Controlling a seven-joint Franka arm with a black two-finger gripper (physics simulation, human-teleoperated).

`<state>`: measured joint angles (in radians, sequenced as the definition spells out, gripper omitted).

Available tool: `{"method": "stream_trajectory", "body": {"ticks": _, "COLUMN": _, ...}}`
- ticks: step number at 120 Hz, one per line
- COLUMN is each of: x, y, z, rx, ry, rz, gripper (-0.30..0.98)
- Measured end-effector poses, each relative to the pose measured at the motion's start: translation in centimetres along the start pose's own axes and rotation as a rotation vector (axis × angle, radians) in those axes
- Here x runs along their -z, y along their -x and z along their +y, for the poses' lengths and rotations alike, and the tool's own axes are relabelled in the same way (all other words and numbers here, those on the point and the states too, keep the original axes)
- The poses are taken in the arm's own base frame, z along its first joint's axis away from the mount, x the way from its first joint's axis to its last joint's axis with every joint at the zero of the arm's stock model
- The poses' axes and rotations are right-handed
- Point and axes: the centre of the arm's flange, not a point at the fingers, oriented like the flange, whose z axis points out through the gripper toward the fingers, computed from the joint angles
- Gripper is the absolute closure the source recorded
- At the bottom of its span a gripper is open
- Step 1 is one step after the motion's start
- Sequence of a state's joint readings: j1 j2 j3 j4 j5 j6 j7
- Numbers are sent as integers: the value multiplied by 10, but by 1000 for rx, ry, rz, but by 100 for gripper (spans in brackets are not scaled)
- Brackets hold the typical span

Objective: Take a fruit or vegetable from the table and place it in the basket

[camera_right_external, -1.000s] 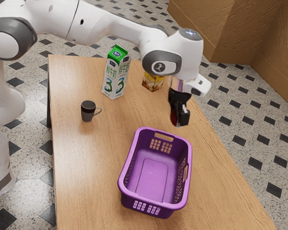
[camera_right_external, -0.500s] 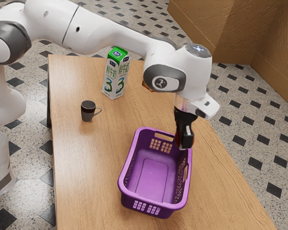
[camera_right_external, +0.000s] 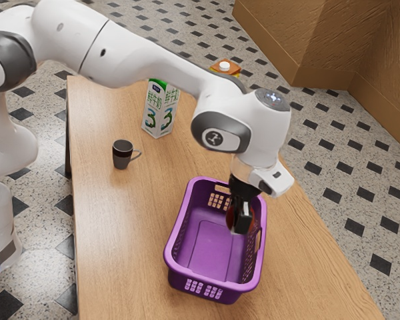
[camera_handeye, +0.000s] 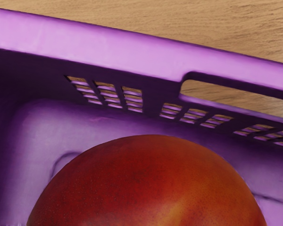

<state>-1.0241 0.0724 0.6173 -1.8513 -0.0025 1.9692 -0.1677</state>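
Mango: red running to orange [camera_handeye: 151, 188], held over the basket's hollow, nearer one long wall than the middle; I can't tell whether its underside touches anything
Claw: its fingers [camera_right_external: 240, 223] are clamped on the mango, pointing down inside the basket's outline
Basket: purple plastic [camera_right_external: 210, 250], upright, with room on its floor for the fruit
Rim: pale purple edge [camera_handeye: 99, 47], close beside the mango; I can't confirm the gap between them
Step in hand: by my reading, placing, with the release still to do
Next move: ease toward the middle, lower a little if there is clearance, then part the fingers
Main risk: coming down so near the wall could catch a finger or the fruit on the rim and tip or drag the basket
Second risk: letting go too high could make the round, smooth mango bounce or roll into the side; uneven opening could leave it leaning on one finger
Bench: wood [camera_right_external: 113, 233], bearing the basket
Mug: dark [camera_right_external: 122, 155], well apart from the basket
Milk carton: green and white [camera_right_external: 161, 113], upright beyond the mug, partly behind the arm [camera_right_external: 140, 53]
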Motion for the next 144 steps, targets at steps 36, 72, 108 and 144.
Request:
{"method": "stream_trajectory", "body": {"ticks": 36, "x": -11, "y": 2, "z": -5, "rx": 19, "ry": 15, "rz": -27, "gripper": 19}}
{"method": "stream_trajectory", "body": {"ticks": 72, "x": -8, "y": -3, "z": -15, "rx": 28, "ry": 18, "rz": -21, "gripper": 2}}
{"method": "stream_trajectory", "body": {"ticks": 108, "x": 164, "y": 0, "z": -257, "rx": 292, "ry": -127, "rz": 142, "gripper": 0}}
{"method": "stream_trajectory", "body": {"ticks": 144, "x": 183, "y": 0, "z": -235, "rx": 221, "ry": -88, "rz": 125, "gripper": 0}}
